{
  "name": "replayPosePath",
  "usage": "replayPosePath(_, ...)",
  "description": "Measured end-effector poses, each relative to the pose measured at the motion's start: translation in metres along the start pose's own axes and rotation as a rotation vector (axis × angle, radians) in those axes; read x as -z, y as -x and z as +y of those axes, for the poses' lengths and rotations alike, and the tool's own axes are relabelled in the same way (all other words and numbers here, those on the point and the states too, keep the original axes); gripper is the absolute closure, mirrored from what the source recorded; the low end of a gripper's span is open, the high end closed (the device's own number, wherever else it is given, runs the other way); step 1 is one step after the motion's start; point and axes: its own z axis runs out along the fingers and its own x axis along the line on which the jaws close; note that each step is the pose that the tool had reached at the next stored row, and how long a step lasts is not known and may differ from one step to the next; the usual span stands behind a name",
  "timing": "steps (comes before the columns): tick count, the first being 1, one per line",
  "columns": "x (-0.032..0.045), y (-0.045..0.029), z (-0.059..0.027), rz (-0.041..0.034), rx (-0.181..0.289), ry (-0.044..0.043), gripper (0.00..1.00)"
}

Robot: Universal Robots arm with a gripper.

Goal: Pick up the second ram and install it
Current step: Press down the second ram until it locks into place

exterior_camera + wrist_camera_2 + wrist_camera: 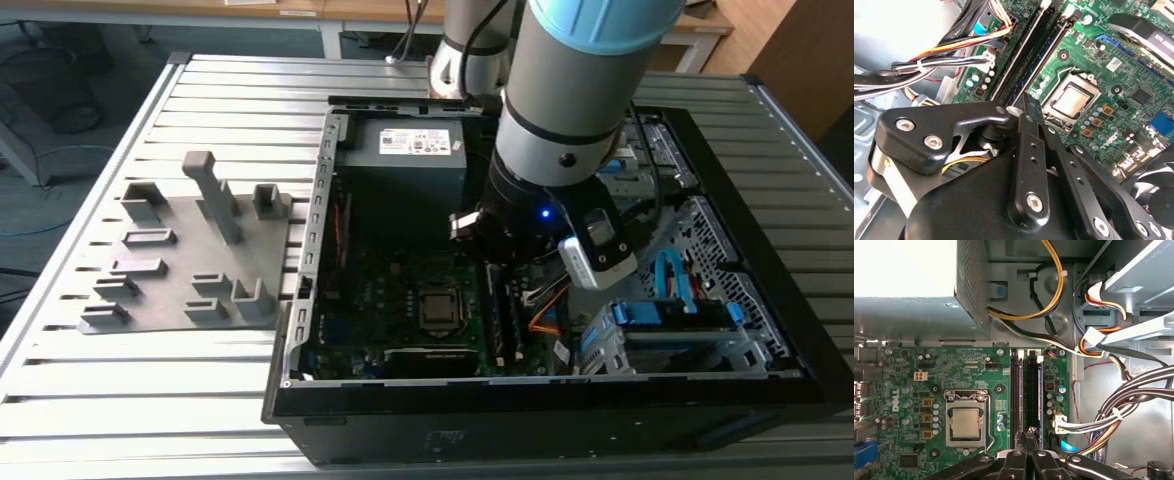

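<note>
The second ram [1032, 395] is a long dark stick standing on edge along a memory slot of the green motherboard [914, 440], just beside the CPU socket [965, 422]. In the second wrist view it runs away from the fingertips as a dark strip [1035, 55]. My gripper [1030, 436] sits over the stick's middle, fingers shut together on its top edge; the black fingers [1029, 125] meet at one thin line. In the exterior view the gripper [497, 258] is low inside the open computer case, above the slots [505, 310]. How deep the stick sits in the slot is hidden.
A parallel slot [1016, 395] lies right beside the stick. Bundled cables [1104, 415] crowd the other side, and the power supply [407, 150] closes the far end. The gray holder tray [187, 260] with upright blocks stands at the exterior view's left. The drive cage [667, 320] is at the right.
</note>
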Motion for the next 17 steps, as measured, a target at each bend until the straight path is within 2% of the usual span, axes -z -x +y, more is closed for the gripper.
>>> replayPosePath(4, -0.0009, -0.0001, -0.0001, 0.0001, 0.0, 0.0015, 0.9)
replayPosePath(5, -0.0058, -0.0002, 0.0018, 0.0001, 0.0, 0.0062, 0.9)
replayPosePath(17, -0.0288, -0.0009, 0.0265, 0.0001, 0.0, 0.0078, 0.9)
